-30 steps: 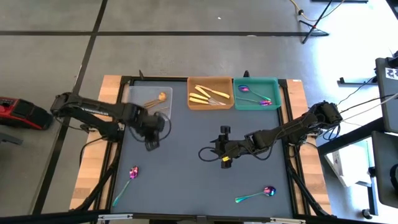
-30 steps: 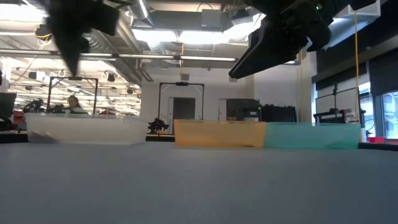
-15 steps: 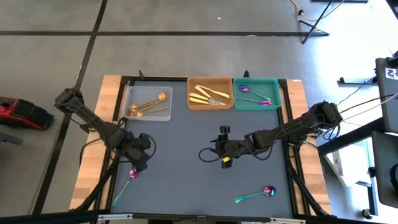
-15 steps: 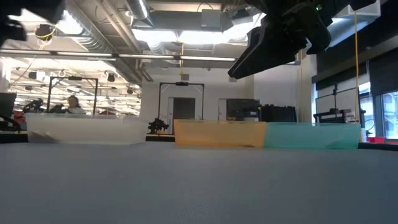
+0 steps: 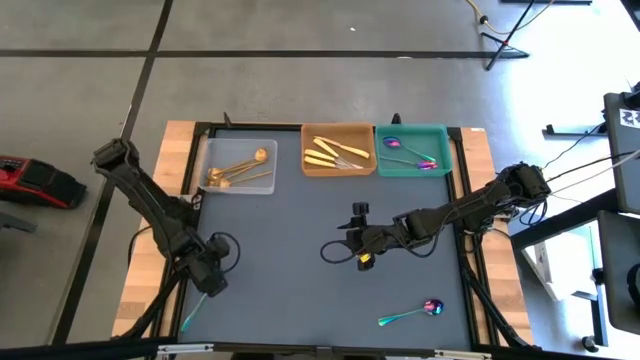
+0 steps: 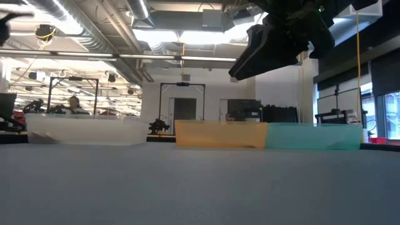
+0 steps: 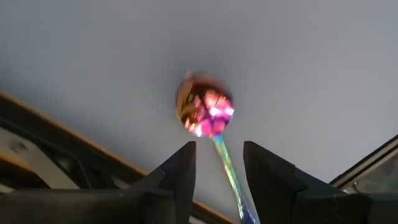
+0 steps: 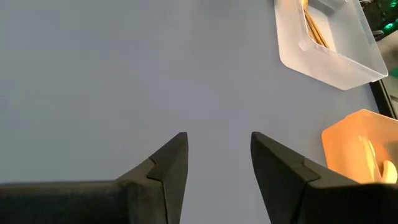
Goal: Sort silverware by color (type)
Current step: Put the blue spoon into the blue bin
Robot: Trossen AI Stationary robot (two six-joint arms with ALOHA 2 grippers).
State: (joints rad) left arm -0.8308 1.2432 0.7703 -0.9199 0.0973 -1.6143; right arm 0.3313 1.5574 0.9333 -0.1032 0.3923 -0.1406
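While the left gripper (image 5: 207, 280) is held low over the near-left part of the bench (image 5: 300, 210), its fingers (image 7: 180, 171) are seen parted, with an iridescent purple-teal spoon (image 7: 208, 118) lying between them and untouched; the bowl is pointed away from the gripper and the handle runs back between the fingers. From above, only the teal handle tip of this spoon (image 5: 190, 318) is seen past the gripper, diagonally opposite the teal tray (image 5: 411, 150).

A second iridescent spoon (image 5: 412, 313) is left on the bench near its front edge, well apart from the teal tray and on the same side. Inside the teal tray, more iridescent spoons (image 5: 408, 152) are laid. Just beside the teal tray, an orange-brown tray (image 5: 338, 170) is filled with pale gold knives (image 5: 335, 151), and beyond that a clear tray (image 5: 238, 185) holds copper-gold spoons (image 5: 238, 168).

The right gripper (image 5: 352, 246) is kept above the bench middle, forward of the orange-brown tray, with its fingers (image 8: 168, 163) spread and nothing between them.
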